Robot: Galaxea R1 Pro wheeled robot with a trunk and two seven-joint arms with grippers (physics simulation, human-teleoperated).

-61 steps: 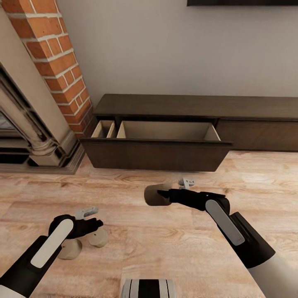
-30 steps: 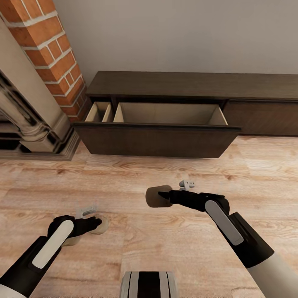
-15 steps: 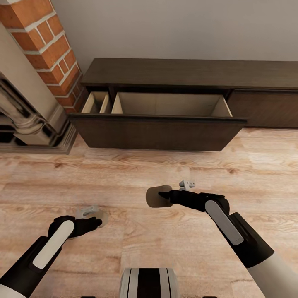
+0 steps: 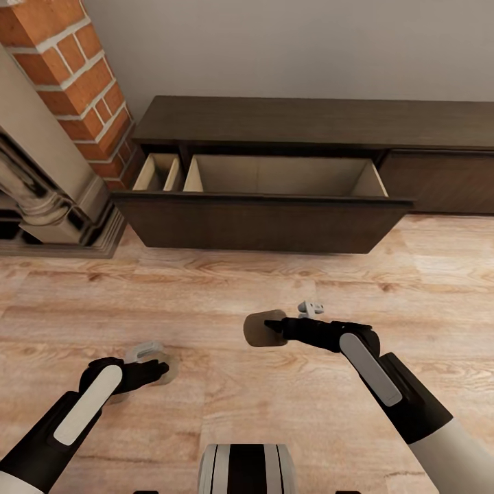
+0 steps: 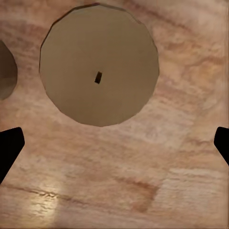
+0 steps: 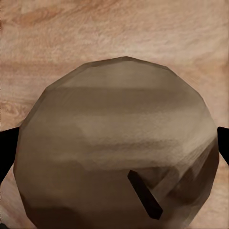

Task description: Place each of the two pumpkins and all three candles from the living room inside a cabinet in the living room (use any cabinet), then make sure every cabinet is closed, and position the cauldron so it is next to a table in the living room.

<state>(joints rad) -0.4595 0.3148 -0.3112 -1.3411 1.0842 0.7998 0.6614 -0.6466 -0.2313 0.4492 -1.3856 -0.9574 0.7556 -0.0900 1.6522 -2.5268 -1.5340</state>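
My right gripper (image 4: 271, 328) is shut on a tan candle (image 4: 259, 329), held above the wood floor in front of the cabinet (image 4: 309, 120); in the right wrist view the candle (image 6: 114, 143) sits between the fingertips (image 6: 5, 143). The cabinet's wide drawer (image 4: 261, 223) stands pulled out, its pale inside bare. My left gripper (image 4: 159, 370) hangs open over a second candle (image 5: 98, 67) standing on the floor, with a third candle (image 5: 5, 71) beside it. The pumpkins, the cauldron and the table are out of view.
A brick column (image 4: 75, 62) and the stone fireplace surround (image 4: 41, 185) stand to the left of the cabinet. A closed drawer front (image 4: 446, 182) continues to the right. Wood plank floor (image 4: 274, 288) lies between me and the open drawer.
The whole view has shifted: the cabinet looks closer and the floor candles lie further under my left gripper. The right gripper still holds its candle in the same pose.
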